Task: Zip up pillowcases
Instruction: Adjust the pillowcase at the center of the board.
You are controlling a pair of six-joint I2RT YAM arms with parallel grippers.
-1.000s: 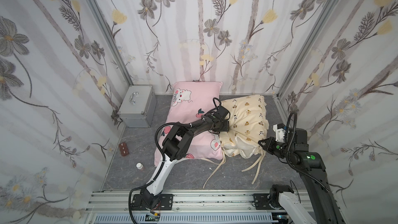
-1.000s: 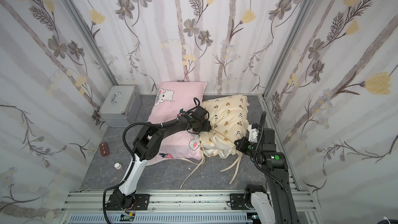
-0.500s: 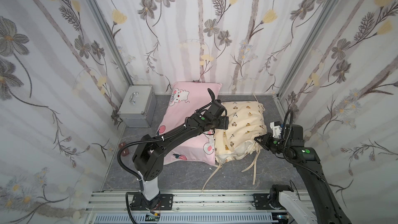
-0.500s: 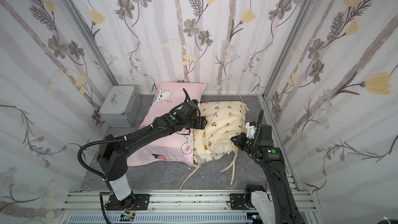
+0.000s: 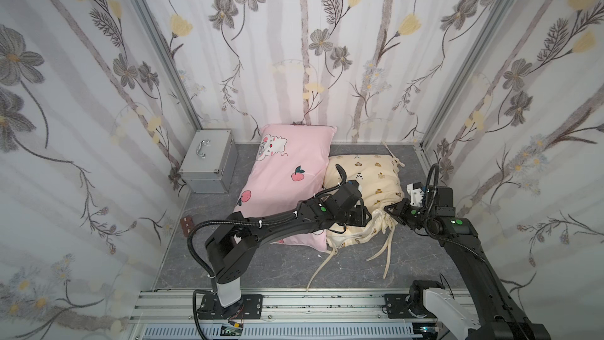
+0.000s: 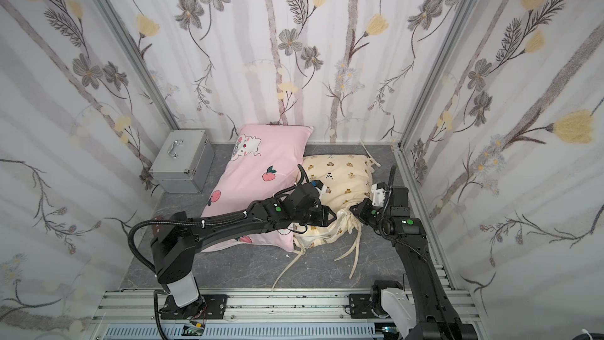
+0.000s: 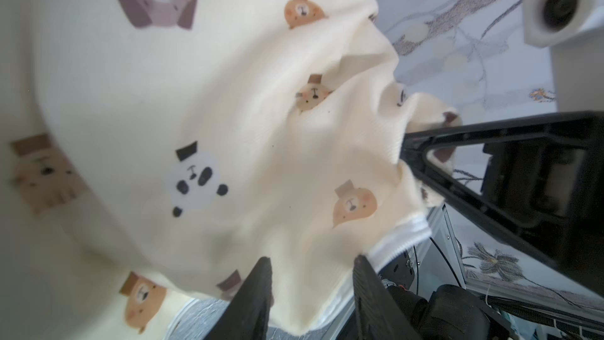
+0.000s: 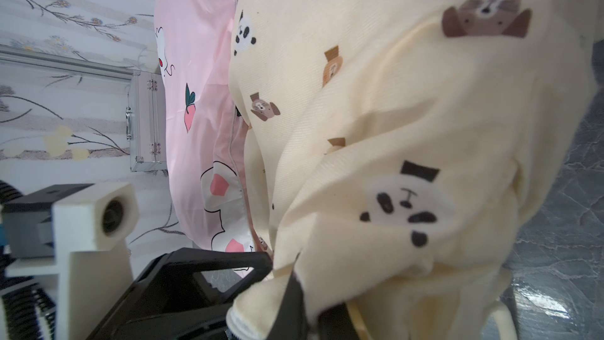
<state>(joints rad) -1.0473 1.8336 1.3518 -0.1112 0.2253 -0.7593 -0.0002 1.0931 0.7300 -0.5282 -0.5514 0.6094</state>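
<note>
The pink pillowcase (image 5: pixel 287 171) (image 6: pixel 261 165) lies at the back, partly under my left arm. The cream pillowcase (image 5: pixel 369 171) (image 6: pixel 343 174) with bears lies right of it, its near corner bunched up. My right gripper (image 5: pixel 390 210) (image 8: pixel 310 315) is shut on that bunched cream corner. My left gripper (image 5: pixel 367 215) (image 7: pixel 313 289) faces it from the left. Its fingers (image 7: pixel 258 292) stand apart, with a loose fold of cream fabric and its white edge between them. The zipper pull is hidden.
A grey metal box (image 5: pixel 209 165) with a handle stands at the back left. A small brown block (image 5: pixel 186 224) lies by the left wall. Cream ties (image 5: pixel 382 253) trail over the grey floor toward the front rail. Flowered walls enclose three sides.
My left gripper moved from the cream pillowcase's left edge toward its near corner, close to the right gripper, and its jaws narrowed. The right gripper kept its grip; the cream pillowcase shifted.
</note>
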